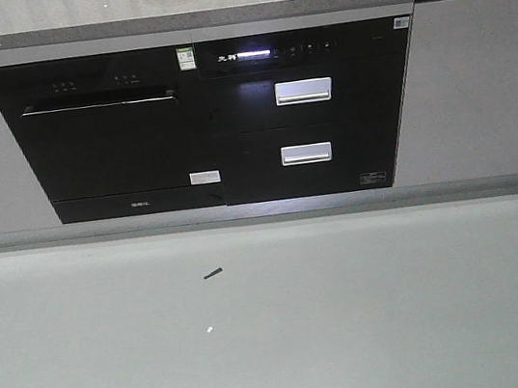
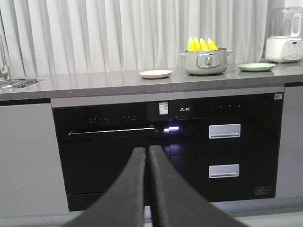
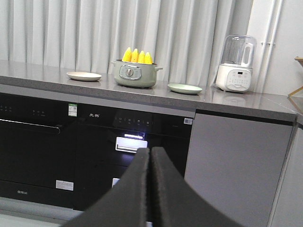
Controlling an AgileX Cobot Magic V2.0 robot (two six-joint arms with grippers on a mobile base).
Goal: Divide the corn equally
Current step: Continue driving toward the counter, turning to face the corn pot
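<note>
Front cam tilted down at floor (image 1: pixel 355 316); wrist cams low, level; all share black appliances (image 1: pixel 135 144).

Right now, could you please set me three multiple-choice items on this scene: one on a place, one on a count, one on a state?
1. The corn is: A in the pot; B in a bowl; C in a basket.
2. How many plates are on the counter? A one; B two; C four.
3. The left gripper and right gripper are: A shut, empty; B open; C holding corn.
1 A: cob tips rise from the pot. 2 B: one cream, one green. 3 A: jaws closed, nothing between.
</note>
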